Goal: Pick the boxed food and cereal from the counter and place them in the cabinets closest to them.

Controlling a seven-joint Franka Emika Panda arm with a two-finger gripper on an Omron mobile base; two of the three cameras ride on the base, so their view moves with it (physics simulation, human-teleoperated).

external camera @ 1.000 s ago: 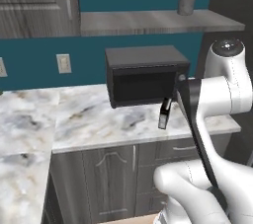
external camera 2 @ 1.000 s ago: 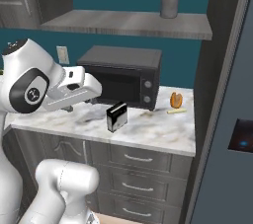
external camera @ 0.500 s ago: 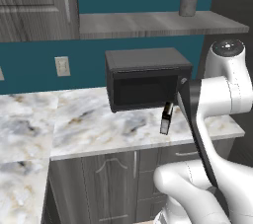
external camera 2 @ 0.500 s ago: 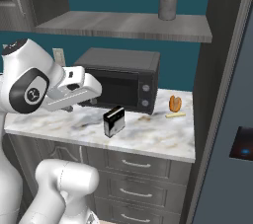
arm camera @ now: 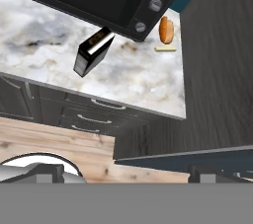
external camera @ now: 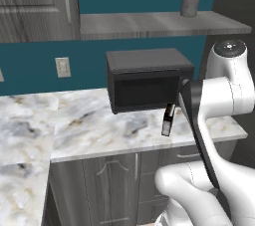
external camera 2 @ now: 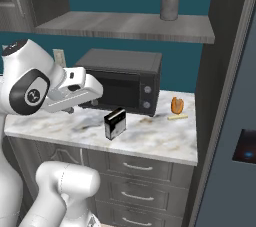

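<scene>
Boxed food (external camera 2: 115, 123): small black carton with white front, upright on the marble tabletop (external camera 2: 150, 141), just before the microwave (external camera 2: 122, 81). Judged light, stiff, smooth-sided; best pinched across the two broad faces, near mid-height. Lay well apart from the hand (arm camera: 126, 173), ahead and below, toward the upper left in the hand view. Hand empty, fingers spread wide.
</scene>
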